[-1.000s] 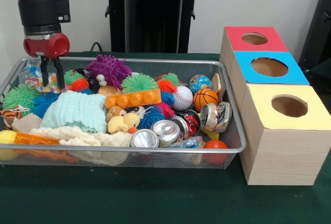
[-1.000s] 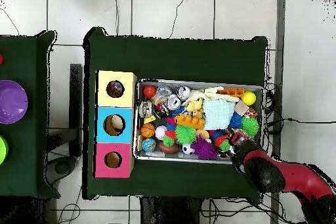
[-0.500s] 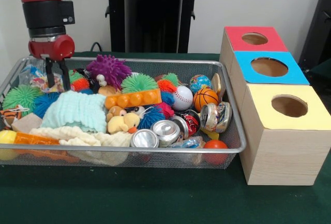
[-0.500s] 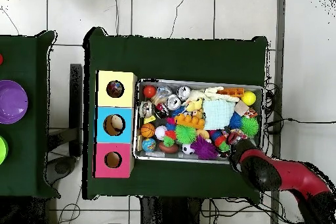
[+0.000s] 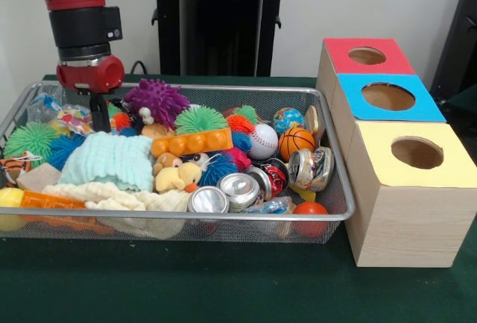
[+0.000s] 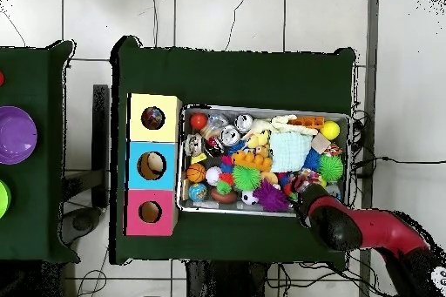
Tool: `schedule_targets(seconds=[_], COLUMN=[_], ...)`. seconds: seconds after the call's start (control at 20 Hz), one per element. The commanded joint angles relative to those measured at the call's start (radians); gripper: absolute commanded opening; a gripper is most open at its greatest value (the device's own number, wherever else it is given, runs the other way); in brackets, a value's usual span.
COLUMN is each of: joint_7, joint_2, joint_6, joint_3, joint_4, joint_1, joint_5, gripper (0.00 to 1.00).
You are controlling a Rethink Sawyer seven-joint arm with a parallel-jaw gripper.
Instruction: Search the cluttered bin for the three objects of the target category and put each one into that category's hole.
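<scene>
A wire bin (image 5: 223,89) holds a heap of toys: spiky balls such as a purple one (image 5: 156,101), a baseball (image 5: 262,141), a basketball (image 5: 296,142), a globe ball (image 5: 287,119), metal cans (image 5: 208,200) and a mint cloth (image 5: 108,159). My gripper (image 5: 99,123) hangs low at the bin's back left, just left of the purple spiky ball, with its tip among the toys. In the overhead view the gripper (image 6: 301,196) is at the bin's (image 6: 266,108) lower right corner. The edge of a colourful plastic packet is seen in its grasp.
Three wooden boxes stand right of the bin, topped red (image 5: 339,51), blue (image 5: 356,84) and yellow (image 5: 376,138), each with a round hole. Overhead, the yellow box (image 6: 139,102) and blue box (image 6: 138,150) show something inside their holes. A purple bowl (image 6: 16,135) sits on a side table.
The arm has moved right along the bin's back edge, from the left corner toward the purple spiky ball. The colourful packet has shifted right with the gripper.
</scene>
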Motion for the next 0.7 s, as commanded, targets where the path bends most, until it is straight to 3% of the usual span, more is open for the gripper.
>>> schedule_targets(seconds=[0.05,0.25,0.45,0.7], joint_7=[-0.005,-0.008,-0.016,0.003], joint_2=[-0.017,-0.040,-0.113,-0.357], joint_6=[-0.042,-0.037,0.008,0.110], joint_3=[-0.091,-0.098,-0.066,0.017], joint_4=[-0.015,0.005,0.061,0.204], joint_1=[0.073,0.081,0.070,0.079], joint_5=[-0.077,-0.056,0.001,0.189], gripper=[0.00,0.00,0.00,0.00])
